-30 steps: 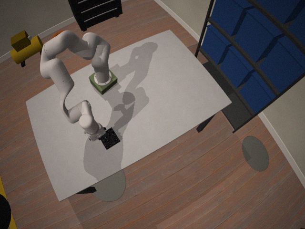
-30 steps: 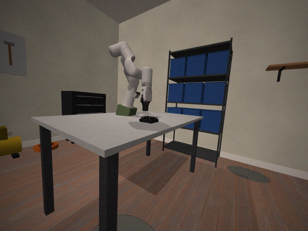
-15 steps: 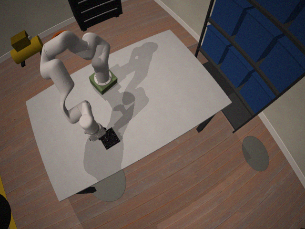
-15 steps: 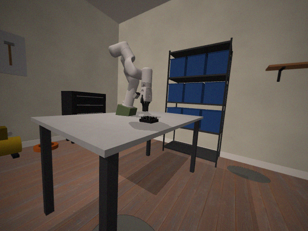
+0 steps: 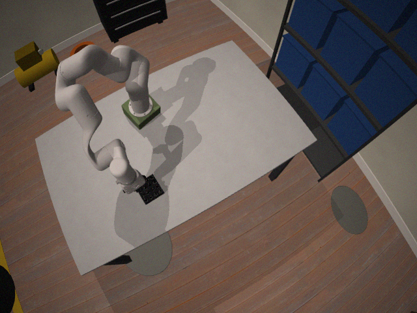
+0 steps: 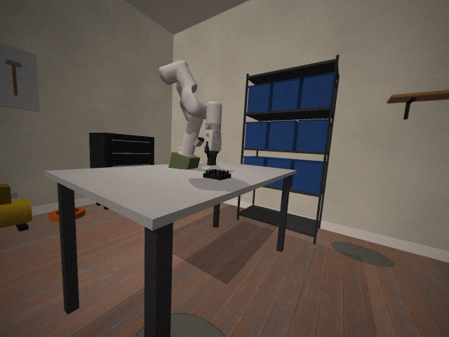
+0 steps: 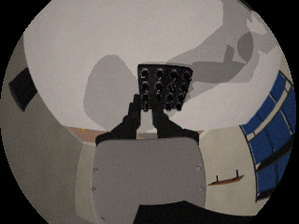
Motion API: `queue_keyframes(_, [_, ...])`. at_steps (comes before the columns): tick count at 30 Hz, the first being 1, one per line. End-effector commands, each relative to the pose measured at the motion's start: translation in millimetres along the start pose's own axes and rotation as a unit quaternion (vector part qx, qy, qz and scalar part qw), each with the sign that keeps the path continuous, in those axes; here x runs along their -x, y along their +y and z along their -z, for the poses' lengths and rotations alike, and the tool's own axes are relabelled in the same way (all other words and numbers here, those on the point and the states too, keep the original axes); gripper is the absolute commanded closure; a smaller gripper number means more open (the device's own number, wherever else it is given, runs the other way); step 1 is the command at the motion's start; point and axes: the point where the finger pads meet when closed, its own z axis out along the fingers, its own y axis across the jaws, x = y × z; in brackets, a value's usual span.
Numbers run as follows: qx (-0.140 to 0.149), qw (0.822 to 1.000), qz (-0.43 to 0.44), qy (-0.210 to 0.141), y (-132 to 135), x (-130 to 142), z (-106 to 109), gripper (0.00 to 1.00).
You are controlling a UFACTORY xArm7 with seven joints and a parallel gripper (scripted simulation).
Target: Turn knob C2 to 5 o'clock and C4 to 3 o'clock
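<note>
On the worktop (image 5: 235, 117) (image 6: 119, 184) (image 7: 70, 47), toward one long edge, sits the black knob box (image 5: 150, 189) (image 6: 217, 175) (image 7: 165, 86). Knobs uppermost, four rows of four. White lines and marks too small to read: cannot tell where C2 or C4 points.

Gripper (image 5: 131, 187) (image 6: 211, 163) (image 7: 145, 100) points down over the box in the exterior view, fingertips above the worktop. Fingers narrowly parted, a slim gap between them, nothing held. Wrist view: one finger lies just outside the box's outline, the other overlaps its near edge. Contact with a knob cannot be made out.

White arm (image 5: 81, 101) (image 6: 191, 101) rises from a green block (image 5: 129, 116) (image 6: 174, 161) set on the same worktop, well apart from the box. Arm bends up and over, then down to the gripper. Its shadow falls across the worktop, some of it next to the box.

Beyond the worktop: dark rack (image 5: 278, 44) (image 6: 245, 109) carrying blue bins (image 5: 346, 53) (image 6: 283, 134) (image 7: 266, 145).
</note>
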Motion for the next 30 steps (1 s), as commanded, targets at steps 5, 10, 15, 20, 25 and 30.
queue_keyframes(5, [-0.001, 1.000, 0.000, -0.001, -1.0, 1.1, -7.5, 0.81])
queue_keyframes(10, [-0.001, 1.000, 0.000, -0.001, -1.0, 1.1, -13.7, 0.81])
queue_keyframes(15, [-0.001, 1.000, 0.000, -0.001, -1.1, 1.0, -18.9, 0.81])
queue_keyframes(20, [-0.001, 1.000, 0.000, -0.001, -1.1, 1.0, -21.4, 0.81])
queue_keyframes(25, [-0.001, 1.000, 0.000, -0.001, -1.2, 0.9, -24.1, 0.81])
queue_keyframes(30, [-0.001, 1.000, 0.000, -0.001, -1.2, 0.9, -25.2, 0.81])
